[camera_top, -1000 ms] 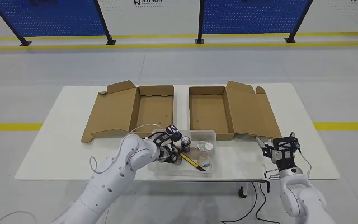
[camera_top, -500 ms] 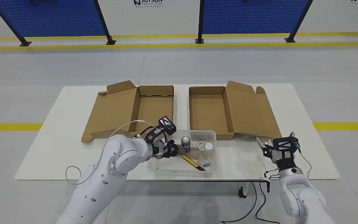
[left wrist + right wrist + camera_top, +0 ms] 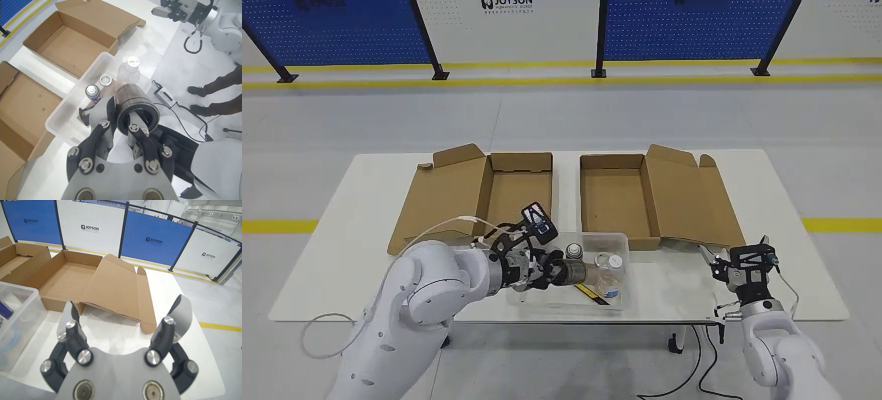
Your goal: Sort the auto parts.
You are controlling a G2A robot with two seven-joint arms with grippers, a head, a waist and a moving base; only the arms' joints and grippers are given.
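My left gripper is shut on a steel cylindrical bearing, one finger inside its bore and one outside. It holds the bearing just above the clear plastic bin at the table's front. In the bin lie a spray can, a metal ring, a clear bottle with a white cap and a caliper. My right gripper hangs open, holding nothing, over the front right corner of the table.
Two open cardboard boxes stand behind the bin, the left box and the right box, each with its flaps spread outward. The right box's flap lies just ahead of my right gripper. White tabletop stretches left of the bin.
My left arm has swung its elbow to the left and turned its wrist, and the bearing now shows in the gripper over the bin. The right arm has kept still.
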